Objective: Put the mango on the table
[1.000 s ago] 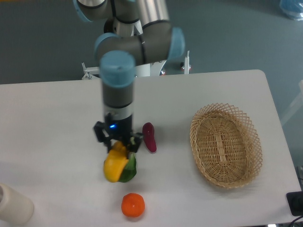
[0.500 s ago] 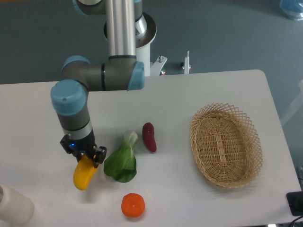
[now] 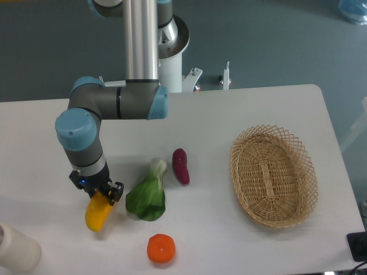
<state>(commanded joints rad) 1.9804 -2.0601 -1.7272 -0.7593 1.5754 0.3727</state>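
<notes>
The mango (image 3: 97,214) is a yellow-orange oblong fruit at the front left of the white table (image 3: 51,137). My gripper (image 3: 98,193) is shut on its upper end and holds it tilted, its lower end at or just above the tabletop; I cannot tell whether it touches. Only the tips of the fingers are hidden by the fruit.
A green leafy vegetable (image 3: 147,195) lies right of the mango. A purple vegetable (image 3: 181,166) lies beyond it. A round orange fruit (image 3: 160,248) sits near the front edge. A wicker basket (image 3: 274,175) stands at the right. A white cylinder (image 3: 16,247) is at the front left corner.
My gripper has carried the mango left, away from the leafy vegetable, then a little further left and down toward the tabletop. The other objects have not moved.
</notes>
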